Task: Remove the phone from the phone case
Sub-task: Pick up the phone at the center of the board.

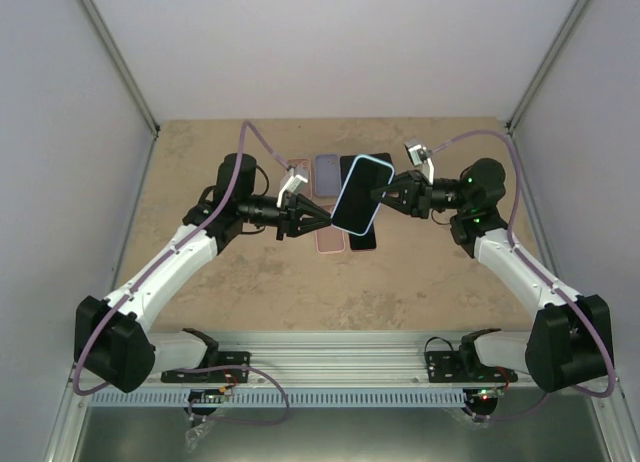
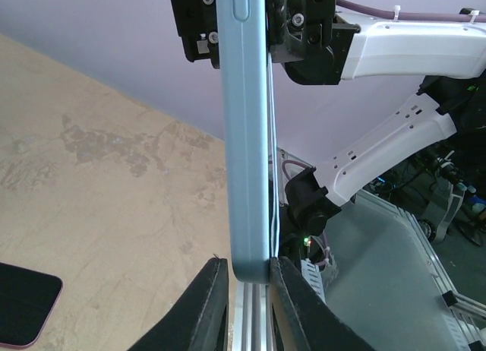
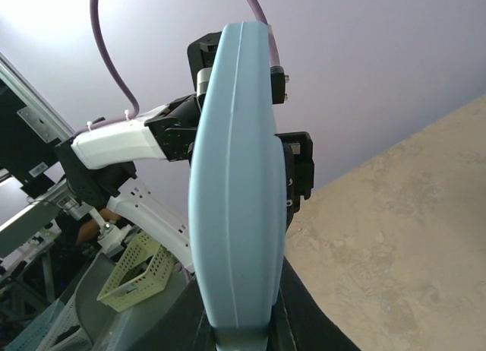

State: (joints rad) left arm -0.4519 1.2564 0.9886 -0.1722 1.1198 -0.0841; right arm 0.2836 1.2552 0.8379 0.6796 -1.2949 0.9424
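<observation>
The phone (image 1: 358, 194), with a dark screen and a light blue phone case around it, hangs tilted above the table's middle between both arms. My right gripper (image 1: 385, 194) is shut on its upper right end; the right wrist view shows the case's edge (image 3: 237, 199) rising out of that gripper (image 3: 241, 337). My left gripper (image 1: 328, 220) is at the lower left corner. In the left wrist view the case's edge (image 2: 244, 138) stands upright, and its bottom corner sits between the fingers of the left gripper (image 2: 249, 269), which are closing on it.
Several other phones and cases lie on the table under the held one: a pinkish one (image 1: 298, 172), a lavender one (image 1: 327, 174) and a pink one (image 1: 330, 240). A dark phone in a pink case (image 2: 23, 305) shows in the left wrist view. White walls enclose the table.
</observation>
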